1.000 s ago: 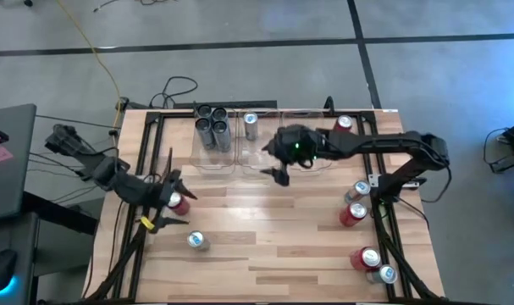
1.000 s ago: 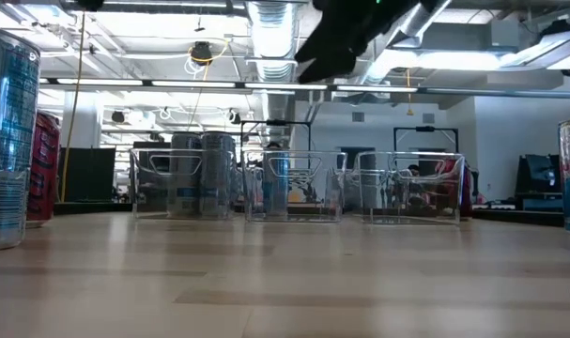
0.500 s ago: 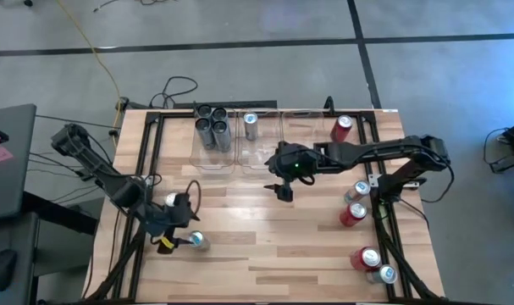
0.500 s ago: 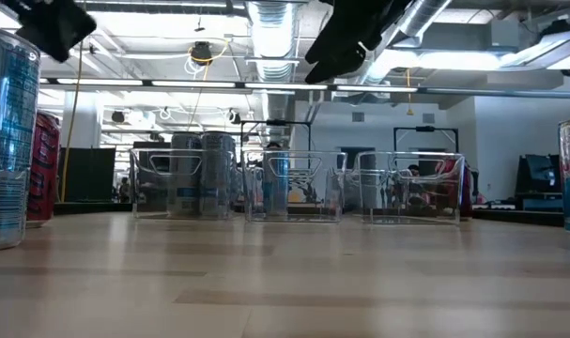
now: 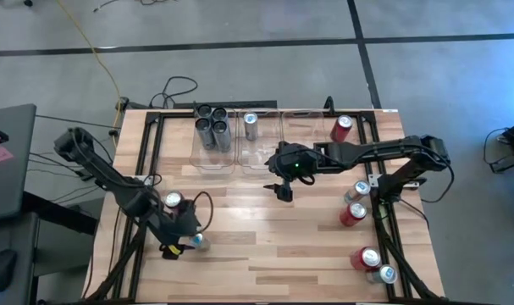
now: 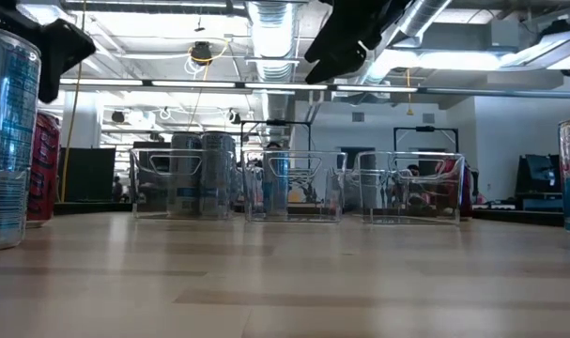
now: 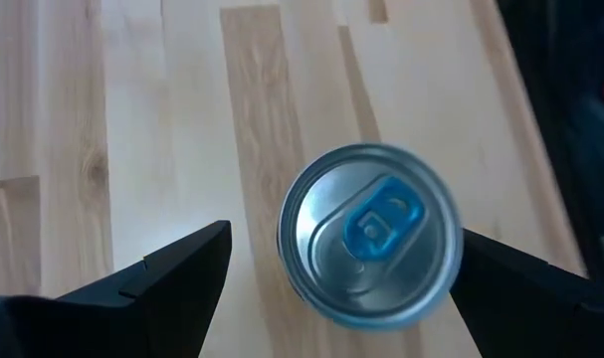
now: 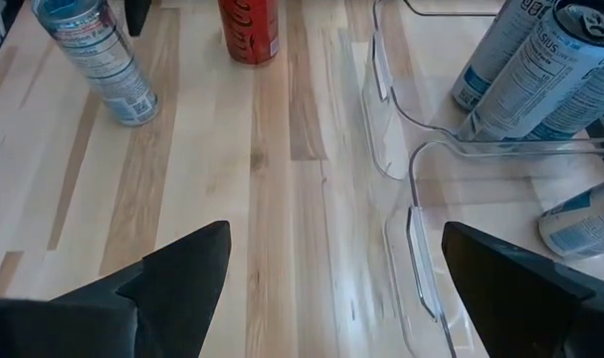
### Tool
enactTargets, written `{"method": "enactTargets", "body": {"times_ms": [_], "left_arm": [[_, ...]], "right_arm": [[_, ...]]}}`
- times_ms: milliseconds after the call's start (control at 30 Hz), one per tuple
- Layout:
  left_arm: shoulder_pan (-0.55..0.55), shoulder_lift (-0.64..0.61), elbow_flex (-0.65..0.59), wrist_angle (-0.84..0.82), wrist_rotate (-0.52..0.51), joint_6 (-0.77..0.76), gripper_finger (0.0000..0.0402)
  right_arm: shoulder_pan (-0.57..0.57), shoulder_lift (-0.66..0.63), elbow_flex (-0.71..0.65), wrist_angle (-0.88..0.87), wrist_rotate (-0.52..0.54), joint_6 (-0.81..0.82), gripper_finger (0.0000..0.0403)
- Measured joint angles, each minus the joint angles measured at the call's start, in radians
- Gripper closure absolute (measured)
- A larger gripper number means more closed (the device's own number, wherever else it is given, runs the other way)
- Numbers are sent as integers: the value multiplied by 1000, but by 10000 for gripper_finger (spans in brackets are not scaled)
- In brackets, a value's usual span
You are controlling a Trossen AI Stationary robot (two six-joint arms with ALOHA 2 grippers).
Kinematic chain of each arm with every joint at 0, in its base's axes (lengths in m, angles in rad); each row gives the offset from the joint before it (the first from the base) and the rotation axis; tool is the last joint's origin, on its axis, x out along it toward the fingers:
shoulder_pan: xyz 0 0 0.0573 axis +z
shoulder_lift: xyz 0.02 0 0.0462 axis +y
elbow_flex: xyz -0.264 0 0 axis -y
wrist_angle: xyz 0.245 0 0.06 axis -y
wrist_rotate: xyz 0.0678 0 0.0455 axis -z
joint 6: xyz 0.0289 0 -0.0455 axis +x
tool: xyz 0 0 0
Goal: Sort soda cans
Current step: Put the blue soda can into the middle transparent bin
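Your left gripper (image 7: 336,273) hangs spread over the silver-blue can (image 7: 369,234), fingers at its 3 and 9 o'clock; your right gripper (image 5: 284,190) waits spread mid-table.

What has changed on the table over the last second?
The left gripper swung from beside the red can toward the table's front edge and now hangs open over the silver-blue can. The right gripper drew back from the bins, still open and empty. No can has moved.
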Motion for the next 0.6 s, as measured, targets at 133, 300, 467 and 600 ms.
{"method": "enactTargets", "body": {"times_ms": [133,300,467,600], "left_arm": [[6,40,0,0,-17,13,67],[40,77,0,3,-23,14,113],[103,107,1,33,-30,68,153],[170,136,2,112,-27,172,155]], "right_arm": [[0,0,0,-17,0,-1,20],[2,1,0,-30,0,7,20],[13,1,0,-31,0,8,20],[13,1,0,-45,-1,10,20]]}}
